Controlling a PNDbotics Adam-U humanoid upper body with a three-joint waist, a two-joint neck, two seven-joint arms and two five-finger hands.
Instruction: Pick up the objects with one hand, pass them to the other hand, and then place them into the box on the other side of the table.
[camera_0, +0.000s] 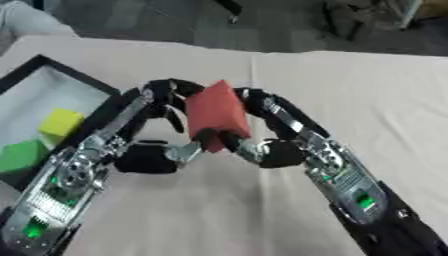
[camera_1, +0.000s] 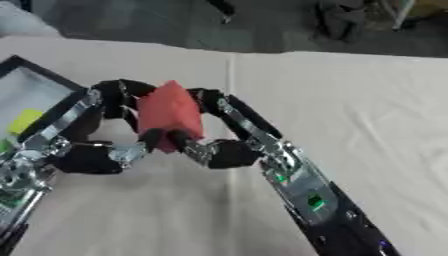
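Note:
A red block (camera_0: 219, 113) hangs above the middle of the table, held between both hands. My left hand (camera_0: 144, 155) comes in from the lower left, its fingers curled over the block's top left and its thumb under the bottom edge. From the lower right my right hand (camera_0: 284, 150) does the same, fingers on the block's top right, thumb at its bottom. At the left edge lies a black-rimmed box (camera_0: 87, 80) with a pale floor. Inside it sit a yellow block (camera_0: 61, 121) and a green block (camera_0: 22, 155).
The table (camera_0: 367, 95) has a beige cloth with a seam running away from me. Beyond its far edge lies a dark floor with dark clutter at the upper right.

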